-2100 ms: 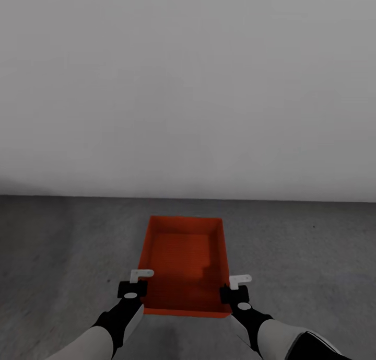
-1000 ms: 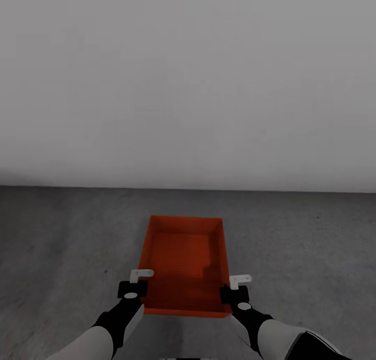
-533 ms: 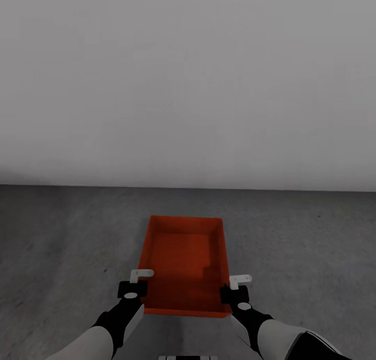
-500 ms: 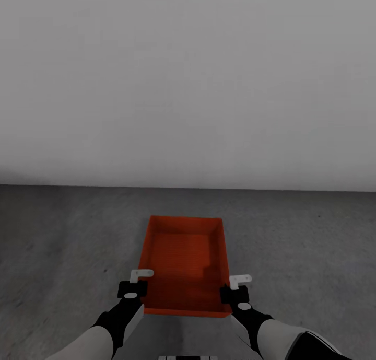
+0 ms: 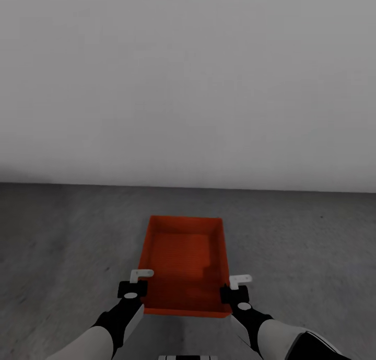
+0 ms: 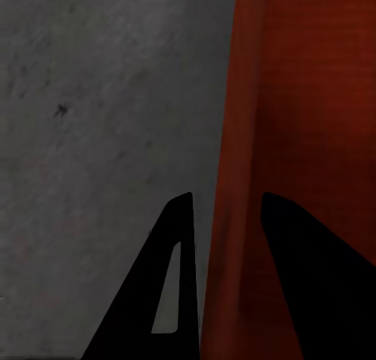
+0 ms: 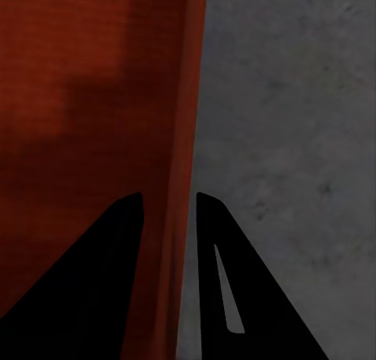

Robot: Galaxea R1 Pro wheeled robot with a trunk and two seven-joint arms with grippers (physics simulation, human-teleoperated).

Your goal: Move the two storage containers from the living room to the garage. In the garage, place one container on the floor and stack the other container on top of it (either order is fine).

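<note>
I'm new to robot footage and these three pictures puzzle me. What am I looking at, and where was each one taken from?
These are simulator renders of a two-armed wheeled robot. The large picture comes from a camera on its head, looking down over both arms. The left gripper and right gripper each clamp one long side wall of an open orange-red storage container, carried above a grey concrete floor before a plain wall. The other two pictures come from cameras near each gripper, looking along its two dark fingers: in the left wrist view the fingers straddle the container's wall, and in the right wrist view the fingers straddle the opposite wall.
</note>
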